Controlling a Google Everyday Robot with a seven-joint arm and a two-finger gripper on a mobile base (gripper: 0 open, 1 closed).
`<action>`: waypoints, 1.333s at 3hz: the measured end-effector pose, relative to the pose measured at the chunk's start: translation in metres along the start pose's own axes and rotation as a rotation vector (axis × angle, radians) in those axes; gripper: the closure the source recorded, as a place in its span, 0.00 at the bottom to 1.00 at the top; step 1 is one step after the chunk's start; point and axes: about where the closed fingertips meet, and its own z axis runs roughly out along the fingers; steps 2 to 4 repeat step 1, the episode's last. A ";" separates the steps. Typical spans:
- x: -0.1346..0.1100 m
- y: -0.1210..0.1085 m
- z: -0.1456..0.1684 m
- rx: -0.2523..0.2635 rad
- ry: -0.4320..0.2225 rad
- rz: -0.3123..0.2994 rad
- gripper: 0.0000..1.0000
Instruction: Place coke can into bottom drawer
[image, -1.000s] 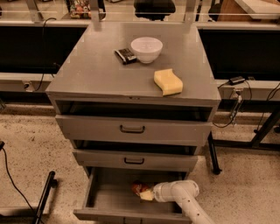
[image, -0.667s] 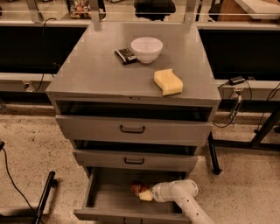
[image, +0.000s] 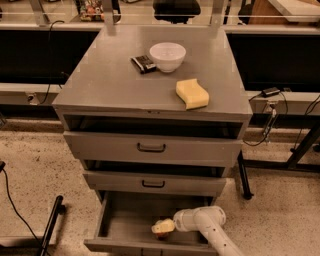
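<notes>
- The grey cabinet (image: 110, 85) has three things on its top. A white bowl (image: 167, 56) stands near the back edge, and a dark snack packet (image: 143, 63) lies against the bowl's left side.
- A yellow sponge (image: 192, 93) lies apart from them, towards the top's front right corner.
- The top drawer (image: 150, 148) and the middle drawer (image: 153, 183), each with a dark handle, sit partly pulled out and overhang the back of the opening below.
- On the speckled floor a black cable (image: 14, 207) and a dark bar (image: 50, 226) lie to the cabinet's left. A dark frame leg (image: 244, 175) stands by its right side.
- The bottom drawer (image: 125, 220) is pulled well out, and its plain grey floor is bare across the left half.
- The coke can (image: 160, 234) is inside that drawer, low near the front edge and a little right of centre. Only a small dark reddish patch of it shows beneath the gripper's pale end, and its lettering cannot be read.
- The white arm (image: 207, 225) comes up from the lower right and bends over the drawer's front right corner, with its last link pointing left.
- The gripper (image: 163, 227) is inside the drawer, right at the can. Whether it is clamped on the can or apart cannot be told.
</notes>
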 end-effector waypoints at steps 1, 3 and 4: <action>0.000 0.000 0.000 0.000 0.000 0.000 0.00; 0.000 0.000 0.000 0.000 0.000 0.000 0.00; 0.000 0.000 0.000 0.000 0.000 0.000 0.00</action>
